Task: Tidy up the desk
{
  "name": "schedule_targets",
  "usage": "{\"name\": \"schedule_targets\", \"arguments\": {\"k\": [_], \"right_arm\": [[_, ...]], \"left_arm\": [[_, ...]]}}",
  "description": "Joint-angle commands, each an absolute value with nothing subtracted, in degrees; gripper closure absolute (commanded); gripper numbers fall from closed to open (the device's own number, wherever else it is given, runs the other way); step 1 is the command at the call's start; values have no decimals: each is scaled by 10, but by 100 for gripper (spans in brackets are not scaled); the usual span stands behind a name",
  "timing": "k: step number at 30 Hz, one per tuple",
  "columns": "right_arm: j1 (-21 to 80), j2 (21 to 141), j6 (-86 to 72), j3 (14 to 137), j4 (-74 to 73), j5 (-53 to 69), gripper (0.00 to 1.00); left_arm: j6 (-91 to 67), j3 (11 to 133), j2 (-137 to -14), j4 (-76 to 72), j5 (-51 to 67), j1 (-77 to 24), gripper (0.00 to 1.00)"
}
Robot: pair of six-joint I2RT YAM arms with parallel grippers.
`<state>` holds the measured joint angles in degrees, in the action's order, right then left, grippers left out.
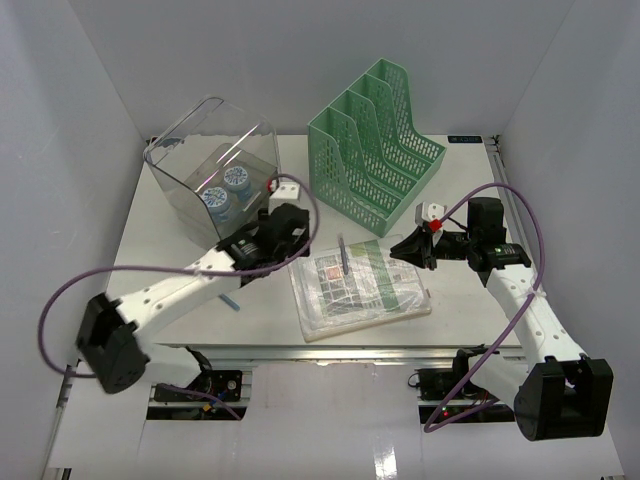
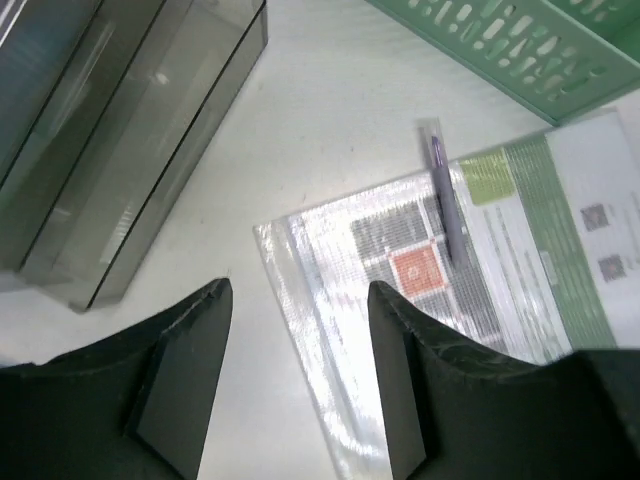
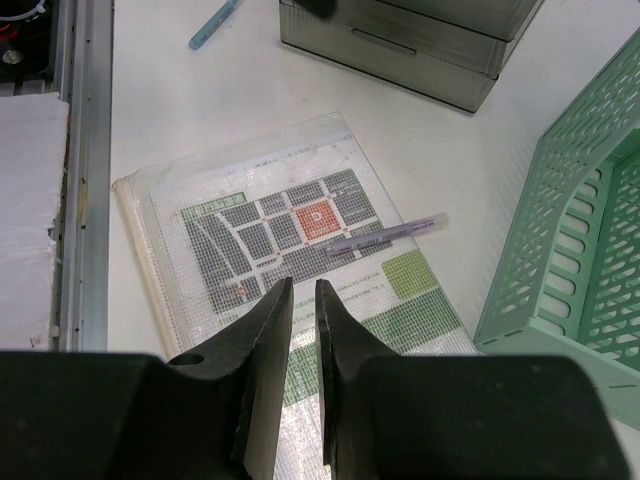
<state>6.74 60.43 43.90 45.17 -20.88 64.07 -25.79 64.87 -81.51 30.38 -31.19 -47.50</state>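
The white desk (image 1: 160, 240) holds a clear mesh pouch (image 1: 360, 285) with a printed sheet inside, and a purple pen (image 1: 343, 255) lies across it. My left gripper (image 1: 292, 232) is open and empty, above the pouch's left edge (image 2: 330, 330), with the pen (image 2: 445, 195) ahead of it; it shows in the left wrist view (image 2: 300, 288). My right gripper (image 1: 402, 247) is shut on nothing and hovers over the pouch's right part (image 3: 250, 220), with the pen (image 3: 385, 235) just beyond its tips (image 3: 303, 284).
A clear plastic box (image 1: 215, 175) with two round blue-white lids inside stands at the back left. A green mesh file rack (image 1: 375, 140) stands at the back centre. A blue pen (image 1: 232, 300) lies near the front rail (image 3: 85, 150).
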Motion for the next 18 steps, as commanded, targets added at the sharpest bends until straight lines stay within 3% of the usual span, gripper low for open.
{"name": "schedule_targets", "arguments": {"k": [1, 3, 5, 8, 10, 12, 14, 18], "right_arm": [[63, 592, 439, 447, -200, 656, 78], [63, 592, 439, 446, -199, 656, 78], [62, 591, 439, 446, -198, 657, 78], [61, 593, 438, 446, -198, 658, 78], [60, 593, 438, 446, -198, 658, 78], [59, 593, 436, 446, -198, 659, 78], [57, 595, 436, 446, -198, 659, 78], [56, 596, 437, 446, -197, 657, 78]], "left_arm": [[-480, 492, -658, 346, -249, -472, 38], [-568, 454, -578, 376, -254, -470, 53], [-665, 366, -478, 419, -256, -466, 76], [-762, 312, -356, 480, -255, -464, 83], [-790, 282, -317, 503, -258, -463, 82], [-838, 269, -282, 564, -283, -462, 59], [-876, 271, -289, 602, -303, -461, 42], [-896, 302, -366, 626, -343, -461, 22]]}}
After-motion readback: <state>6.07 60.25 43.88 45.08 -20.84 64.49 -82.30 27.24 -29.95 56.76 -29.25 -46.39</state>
